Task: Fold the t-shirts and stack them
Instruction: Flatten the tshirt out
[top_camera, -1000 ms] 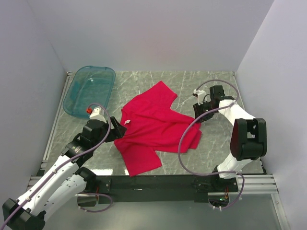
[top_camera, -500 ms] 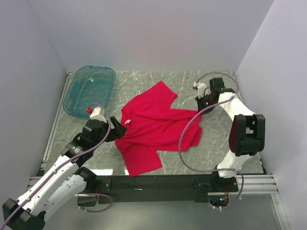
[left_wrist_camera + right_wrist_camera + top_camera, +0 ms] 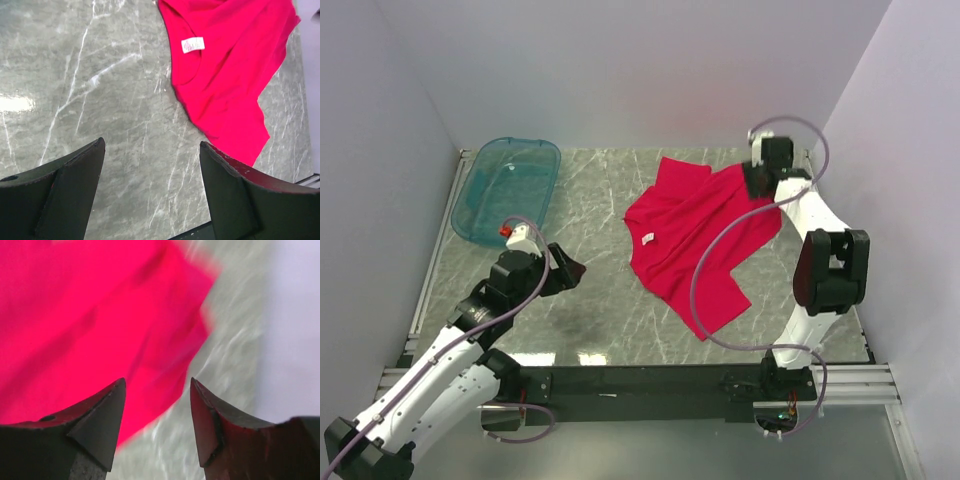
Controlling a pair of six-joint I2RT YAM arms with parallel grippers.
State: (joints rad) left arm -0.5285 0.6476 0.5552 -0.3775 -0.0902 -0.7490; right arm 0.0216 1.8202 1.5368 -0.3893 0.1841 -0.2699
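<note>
Your one red t-shirt [image 3: 705, 235] lies unfolded on the far right part of the marble table [image 3: 600, 300], rumpled, with some cloth doubled over itself. Its collar, with the white label [image 3: 192, 44] showing inside, faces left toward the middle of the table. Its longest stretch runs from the far edge down toward the near right, and the far right corner of the cloth reaches up under your right arm's wrist.

Your right arm stands tall along the right wall and reaches to the far right corner. The right gripper [image 3: 157, 385] hangs over that edge of the shirt with its fingers apart and a clear gap between them. The wrist view is blurred, so you cannot tell whether the tips touch the cloth.

Your left arm stretches from the near left corner toward the table's middle, bent at the elbow. The left gripper [image 3: 151, 145] is spread wide over bare marble, well apart from the shirt.

One teal tub [image 3: 508, 188] sits at the far left.
</note>
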